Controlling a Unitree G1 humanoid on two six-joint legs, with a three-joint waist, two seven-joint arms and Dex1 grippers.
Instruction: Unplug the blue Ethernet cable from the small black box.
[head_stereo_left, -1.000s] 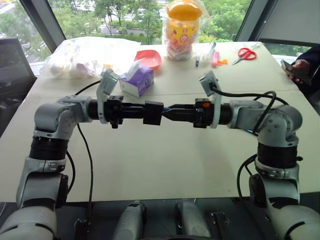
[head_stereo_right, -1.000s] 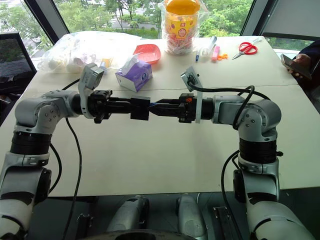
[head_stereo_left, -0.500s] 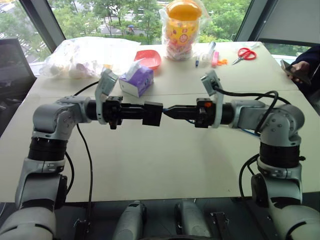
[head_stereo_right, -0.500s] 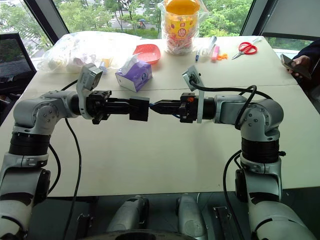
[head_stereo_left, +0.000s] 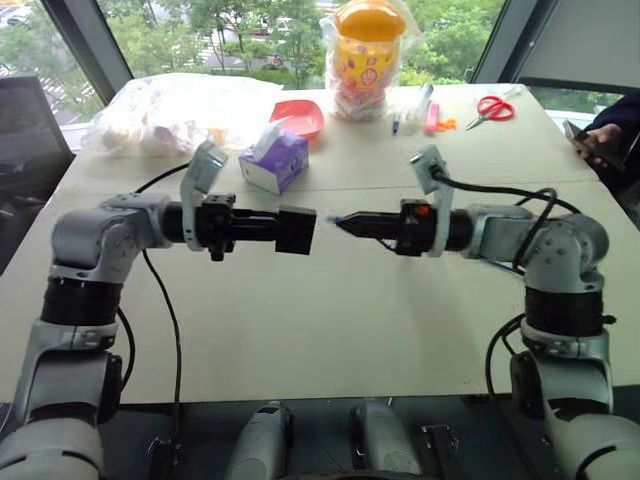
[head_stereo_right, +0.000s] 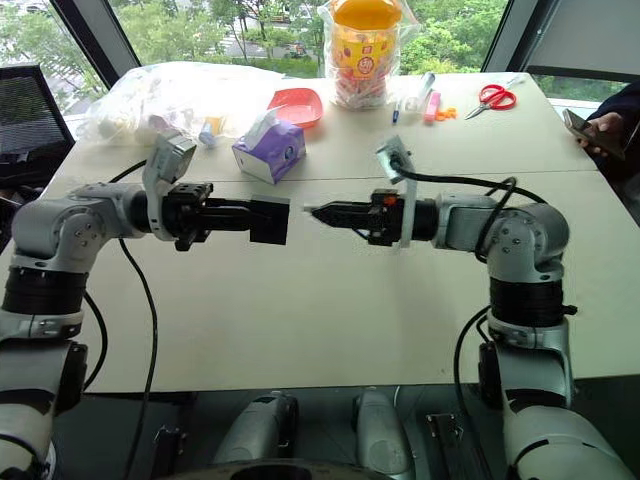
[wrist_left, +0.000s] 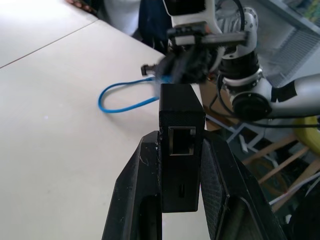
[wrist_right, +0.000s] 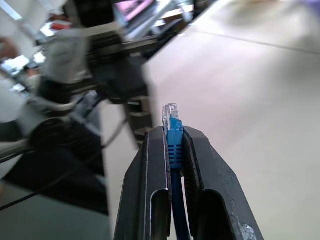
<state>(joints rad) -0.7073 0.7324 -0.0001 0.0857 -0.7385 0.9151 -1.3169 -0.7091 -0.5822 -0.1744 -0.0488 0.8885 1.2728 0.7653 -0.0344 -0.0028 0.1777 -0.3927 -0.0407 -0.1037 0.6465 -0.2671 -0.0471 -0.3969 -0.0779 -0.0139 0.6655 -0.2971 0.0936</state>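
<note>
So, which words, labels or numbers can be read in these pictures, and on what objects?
None can be read.
Yellow-lidded jar: colourful print, too small to read.
Purple tissue box: no legible text.
Small black box: no markings visible.

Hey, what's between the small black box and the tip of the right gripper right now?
Nothing: in the left eye view an open gap over bare table separates the small matte-black box from the right gripper, whose jaws pinch the thin blue Ethernet cable, its clear plug pulled free.
</note>
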